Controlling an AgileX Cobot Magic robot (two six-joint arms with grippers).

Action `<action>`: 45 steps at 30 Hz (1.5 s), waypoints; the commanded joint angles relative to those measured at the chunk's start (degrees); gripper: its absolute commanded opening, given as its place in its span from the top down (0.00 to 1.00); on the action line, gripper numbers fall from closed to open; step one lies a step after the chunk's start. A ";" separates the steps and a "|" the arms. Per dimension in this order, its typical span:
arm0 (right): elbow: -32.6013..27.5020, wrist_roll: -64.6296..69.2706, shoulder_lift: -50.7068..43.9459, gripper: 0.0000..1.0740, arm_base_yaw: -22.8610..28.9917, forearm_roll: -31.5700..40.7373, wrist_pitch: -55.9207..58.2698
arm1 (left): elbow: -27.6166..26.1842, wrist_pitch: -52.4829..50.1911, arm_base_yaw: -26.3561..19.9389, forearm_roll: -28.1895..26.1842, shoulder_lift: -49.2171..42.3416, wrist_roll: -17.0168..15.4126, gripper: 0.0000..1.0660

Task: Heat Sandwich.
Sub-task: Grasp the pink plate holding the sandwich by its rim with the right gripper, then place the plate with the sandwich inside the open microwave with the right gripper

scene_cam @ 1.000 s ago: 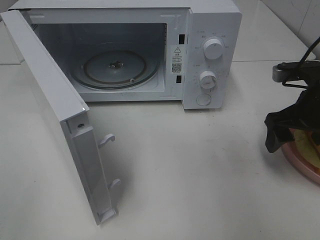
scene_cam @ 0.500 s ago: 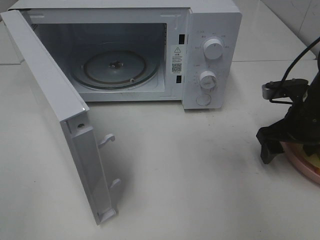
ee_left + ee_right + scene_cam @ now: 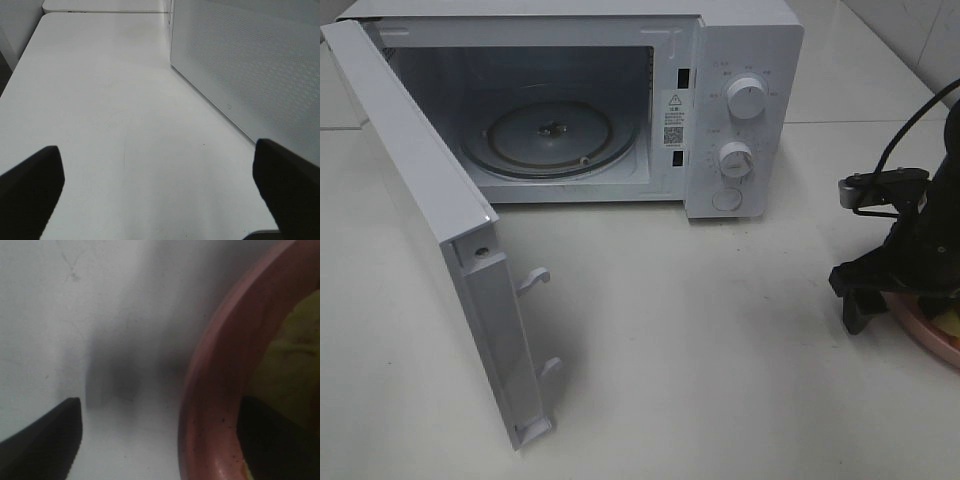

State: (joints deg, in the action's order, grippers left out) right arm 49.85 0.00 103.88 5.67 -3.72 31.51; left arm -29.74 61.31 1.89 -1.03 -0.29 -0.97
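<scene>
The sandwich (image 3: 292, 335) lies on a pink plate (image 3: 215, 390) at the table's right edge. In the right wrist view only its blurred yellow-green side shows. In the high view a sliver of it (image 3: 950, 322) shows behind my arm. My right gripper (image 3: 892, 300) is open and low over the plate's left rim (image 3: 925, 342). In the right wrist view the gripper (image 3: 160, 440) has one finger on the table outside the rim and the other over the plate. The white microwave (image 3: 745, 60) stands open with its glass turntable (image 3: 550, 135) bare. My left gripper (image 3: 160, 195) is open and empty.
The microwave door (image 3: 430, 210) swings out to the front left, with its latch hooks (image 3: 533, 280) pointing right. The left wrist view shows the door's outer face (image 3: 250, 65) close by. My left arm is out of the high view. A black cable (image 3: 910, 125) loops above the right arm.
My right gripper has come down and a little left, from above the plate to its left rim. The microwave and the left arm have not moved.
</scene>
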 commanded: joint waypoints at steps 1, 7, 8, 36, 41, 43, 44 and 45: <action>0.34 0.40 0.06 0.42 -0.34 -0.86 0.11 | 0.11 0.00 0.06 0.06 -0.92 -0.11 0.08; 0.34 1.15 0.06 0.72 -0.34 -1.09 0.34 | 0.11 0.00 0.06 0.06 -0.92 -0.11 0.08; 0.34 1.20 0.06 0.87 -0.34 -1.49 0.34 | 0.11 0.00 0.06 0.06 -0.92 -0.11 0.08; 0.34 14.15 -3.09 1.00 3.09 -14.78 8.19 | 0.11 0.00 0.06 0.06 -0.92 -0.11 0.08; 0.34 16.39 -3.21 1.00 5.39 -17.59 11.34 | 0.11 0.00 0.06 0.06 -0.92 -0.11 0.08; 0.34 16.67 -3.55 1.00 6.82 -17.88 12.66 | 0.11 0.00 0.06 0.06 -0.92 -0.11 0.08; 0.34 16.67 -3.55 1.00 6.82 -17.88 12.66 | 0.11 0.00 0.06 0.06 -0.92 -0.11 0.08; 0.34 16.79 -3.78 1.00 7.28 -17.88 13.29 | 0.11 0.00 0.06 0.06 -0.92 -0.11 0.08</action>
State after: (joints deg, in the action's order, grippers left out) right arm 50.36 15.99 101.13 12.32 -20.05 43.03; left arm -29.74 61.31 1.89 -1.03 -0.29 -0.97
